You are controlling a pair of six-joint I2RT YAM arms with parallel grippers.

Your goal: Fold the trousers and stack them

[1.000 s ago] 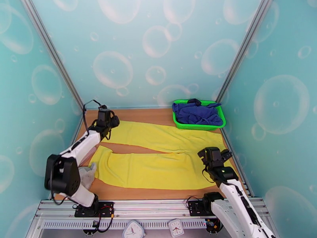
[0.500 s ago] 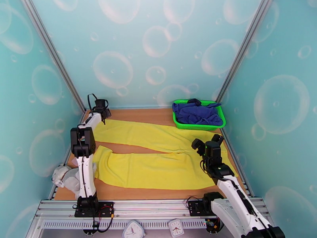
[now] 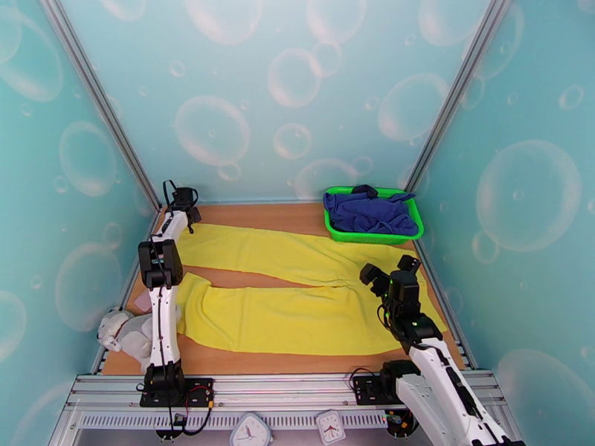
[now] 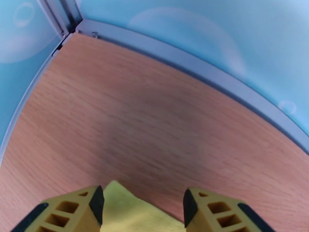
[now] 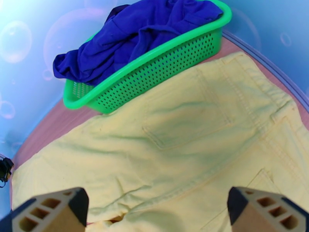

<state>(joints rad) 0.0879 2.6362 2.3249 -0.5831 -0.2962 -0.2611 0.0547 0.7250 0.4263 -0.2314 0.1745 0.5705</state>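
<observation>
Find the yellow trousers [image 3: 275, 317] spread flat on the tabletop [image 3: 253, 215], legs pointing left, waistband right, just beside the green basket [image 3: 372, 237]. Expect light, limp fabric that sags; pinch at cuff corners and waistband. Note left gripper [image 4: 141, 207] spread wide over the far cuff, right gripper [image 5: 154, 205] wide above the seat, both empty.

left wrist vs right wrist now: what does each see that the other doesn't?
Left wrist: far corner of the table, frame rail, and a hem tip of the trousers between the fingers of the open left gripper. Right wrist: green basket holding the dark blue garment, the trousers' back pocket and waistband, under the open right gripper. Both: yellow trousers on wood, fingers apart.
</observation>
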